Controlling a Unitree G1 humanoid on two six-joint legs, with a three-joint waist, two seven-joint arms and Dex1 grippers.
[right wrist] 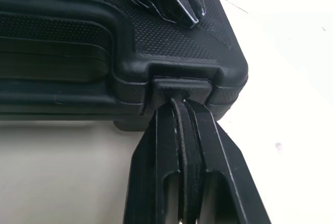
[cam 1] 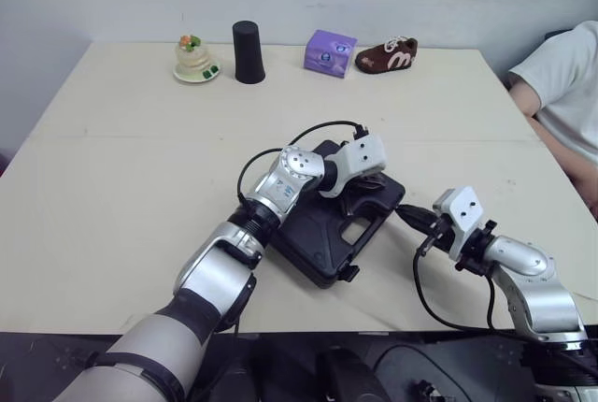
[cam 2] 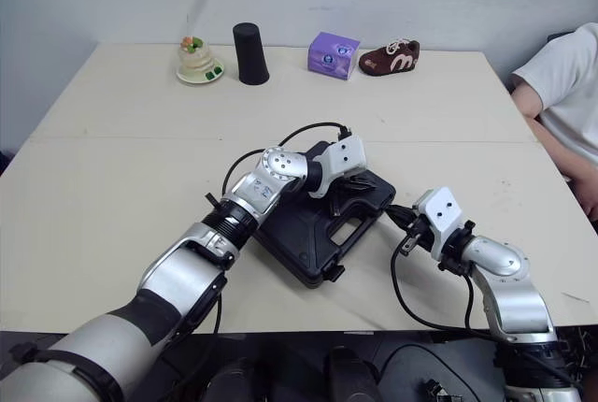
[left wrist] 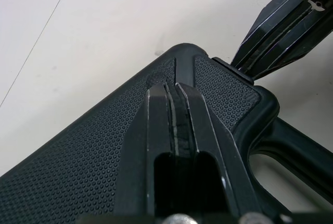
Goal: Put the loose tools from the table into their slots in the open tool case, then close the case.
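- Black tool case (cam 1: 313, 238) lies closed near the table's (cam 1: 112, 187) front edge
- Left gripper (left wrist: 172, 86), fingers pressed together, bears on its lid, likely holding it down
- Right gripper (right wrist: 179, 104), clenched empty, noses the latch (right wrist: 182, 84), probably to snap it

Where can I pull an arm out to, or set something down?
Bare table: the wide stretch left of the tool case, and the band between it and the back row (black cup, purple box, brown shoe). Crowded: the case's right corner, where left gripper and right gripper meet, and the person's side.
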